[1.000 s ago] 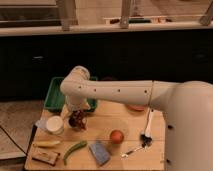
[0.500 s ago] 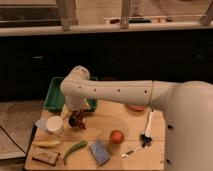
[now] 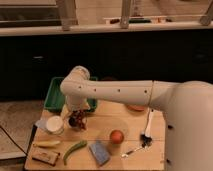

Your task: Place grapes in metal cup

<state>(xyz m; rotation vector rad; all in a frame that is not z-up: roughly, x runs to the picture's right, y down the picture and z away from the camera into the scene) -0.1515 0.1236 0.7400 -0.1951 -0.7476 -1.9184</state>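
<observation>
Gripper [image 3: 79, 114] above one bunch of grapes [image 3: 76, 121], just beside one metal cup [image 3: 54, 125] on wooden table [image 3: 111, 118], its hold cannot be told; one orange fruit [image 3: 117, 136], one blue sponge [image 3: 99, 152], one green chili [image 3: 74, 149] nearby.

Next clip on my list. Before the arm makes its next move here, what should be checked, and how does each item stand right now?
1. Target found: ok. The grapes lie on the table, just right of the metal cup.
2. Alignment: ok. The gripper is above the grapes.
3. Hold on the grapes: cannot tell.
4. Cup ready: ok. It looks upright, mouth up, near the table's left edge.
5. Path to the cup: ok. Nothing lies between grapes and cup, and the orange fruit sits well off to the right.
6. Grapes in cup: not ok, not yet done.
</observation>
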